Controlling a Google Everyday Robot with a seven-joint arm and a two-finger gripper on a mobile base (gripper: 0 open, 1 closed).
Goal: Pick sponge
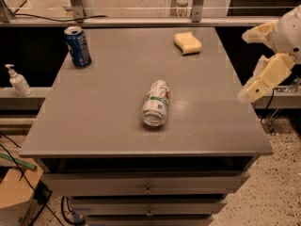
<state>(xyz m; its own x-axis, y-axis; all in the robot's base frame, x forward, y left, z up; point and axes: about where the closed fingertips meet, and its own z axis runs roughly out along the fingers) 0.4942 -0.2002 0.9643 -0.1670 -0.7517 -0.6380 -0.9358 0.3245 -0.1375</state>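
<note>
The sponge (187, 42) is a small, soft, pale-yellow block with rounded sides that dip in a little. It lies flat on the gray table top (108, 107), far back near the right corner, turned a bit slantwise, with nothing touching it. The gripper (243, 66) hangs past the table's right side, well apart from the sponge, with its two cream fingers spread wide and holding nothing.
</note>
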